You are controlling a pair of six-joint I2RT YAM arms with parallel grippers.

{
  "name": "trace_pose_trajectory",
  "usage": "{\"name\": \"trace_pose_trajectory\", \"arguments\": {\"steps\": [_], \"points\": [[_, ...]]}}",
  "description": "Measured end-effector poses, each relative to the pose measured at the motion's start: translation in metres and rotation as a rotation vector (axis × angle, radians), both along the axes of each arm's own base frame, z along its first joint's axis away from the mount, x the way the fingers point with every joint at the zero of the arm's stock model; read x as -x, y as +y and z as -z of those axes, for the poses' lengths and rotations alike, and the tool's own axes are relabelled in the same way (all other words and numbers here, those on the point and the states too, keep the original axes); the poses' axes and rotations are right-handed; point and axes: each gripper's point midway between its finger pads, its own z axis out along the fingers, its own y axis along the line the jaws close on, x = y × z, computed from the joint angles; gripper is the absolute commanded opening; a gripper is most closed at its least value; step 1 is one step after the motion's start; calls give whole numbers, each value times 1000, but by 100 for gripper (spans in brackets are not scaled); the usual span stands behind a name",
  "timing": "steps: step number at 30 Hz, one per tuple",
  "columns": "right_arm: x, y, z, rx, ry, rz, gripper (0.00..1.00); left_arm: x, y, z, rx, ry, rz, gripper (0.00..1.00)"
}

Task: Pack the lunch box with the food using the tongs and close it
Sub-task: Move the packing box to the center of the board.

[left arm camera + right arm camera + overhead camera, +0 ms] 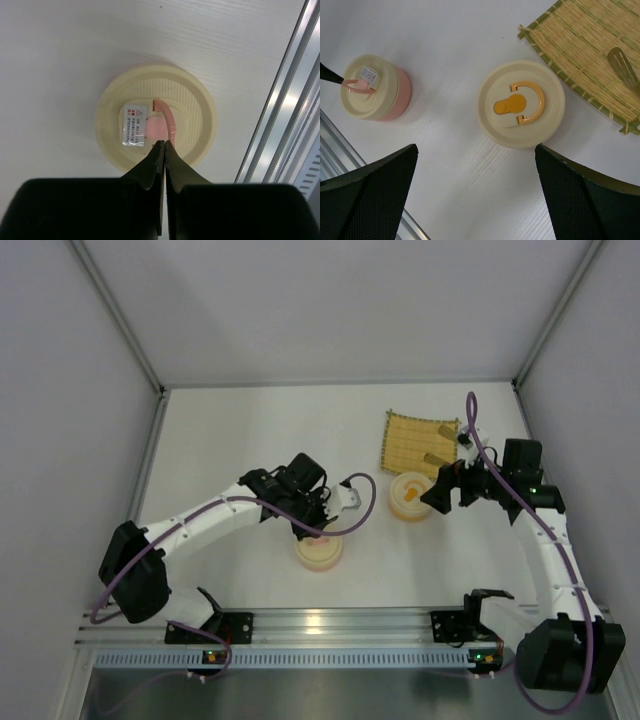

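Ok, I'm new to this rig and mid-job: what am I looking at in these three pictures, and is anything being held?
You are seeing two white robot arms, left and right, bolted at the near edge of a white table. The overhead picture looks down from above and behind them. The other two come from a camera on each wrist, with that arm's own black fingers at the bottom.

On the table are a round pink container with a cream lid, a round cream container with an orange loop handle, and a tan bamboo mat. The tip of silver metal tongs lies on the mat.

The left tool is shut, holds nothing, and is at the pink loop handle of the pink container's lid. The right tool is open, holds nothing, and hangs near the cream container.
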Motion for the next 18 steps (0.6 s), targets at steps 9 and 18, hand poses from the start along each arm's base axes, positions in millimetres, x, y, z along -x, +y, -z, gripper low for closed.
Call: {"name": "trace_pose_trajectory", "arguments": {"steps": [9,18], "points": [[-1,0,5,-2,20,-1,99,15,2,21,-70,14,40,1],[-2,0,6,-3,25,-1,99,30,1,40,-104,46,74,4]]}}
